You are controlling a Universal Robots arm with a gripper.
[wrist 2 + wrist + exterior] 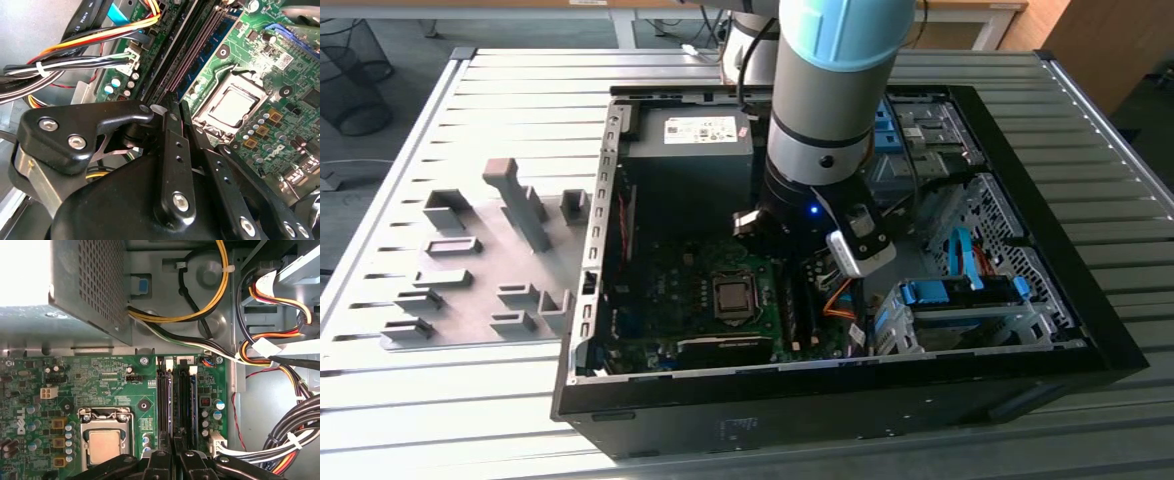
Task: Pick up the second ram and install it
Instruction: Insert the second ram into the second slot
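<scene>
The arm (pixel 821 150) reaches down into the open computer case (pixel 1107 350), over the memory slots of the green motherboard (pixel 115 375). The second ram (pixel 170 405) shows as a thin blue edge standing in a black slot beside the processor socket (pixel 104 446). That edge runs straight into the narrow gap between my black fingers (pixel 160 460). My gripper (pixel 173 447) is shut on the ram about midway along the slot. Another blue stick (pixel 193 405) stands in the neighbouring slot. In the second wrist view my gripper (pixel 175 107) points along the slots (pixel 192 55).
The grey power supply (pixel 90 285) stands just beyond the slots' far end. Bundled cables (pixel 280 355) hang beside the slots, away from the socket. Blue drive-bay clips (pixel 961 292) sit on the exterior view's right. A grey fixture plate (pixel 467 270) lies outside the case on the exterior view's left.
</scene>
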